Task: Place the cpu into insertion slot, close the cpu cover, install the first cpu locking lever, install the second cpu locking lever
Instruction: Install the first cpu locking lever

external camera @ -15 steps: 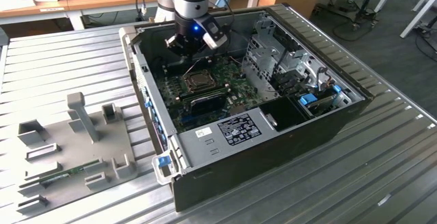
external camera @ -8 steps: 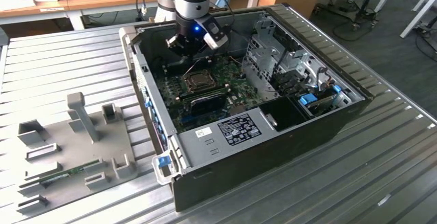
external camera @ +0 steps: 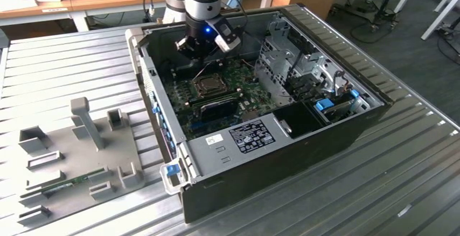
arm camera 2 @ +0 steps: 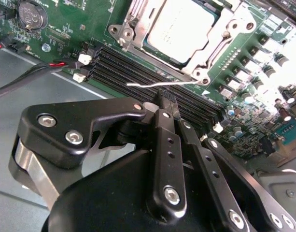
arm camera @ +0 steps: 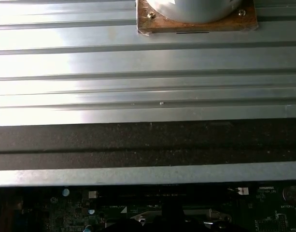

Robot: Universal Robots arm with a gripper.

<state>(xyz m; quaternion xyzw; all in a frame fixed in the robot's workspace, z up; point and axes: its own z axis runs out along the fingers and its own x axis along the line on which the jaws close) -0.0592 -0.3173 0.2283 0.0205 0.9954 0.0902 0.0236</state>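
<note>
One arm reaches down into an open computer case lying on its side on the ribbed metal worktop. In the exterior view its gripper hangs over the green circuit board, just above the socket where the cpu sits.

In the second wrist view the cpu lies flat in its slot. Its grey top shows through the window of the cpu cover, which is folded down around it. The gripper has its two black fingers pressed together with nothing between them. Their tips are over the row of black memory slots, just beside a thin silver locking lever that sticks out from the corner of the socket over the slots; whether they touch it I cannot tell. A coin battery sits on the board well apart from the socket.

At the exterior view's left, a grey fixture plate with upright blocks rests on the worktop.
</note>
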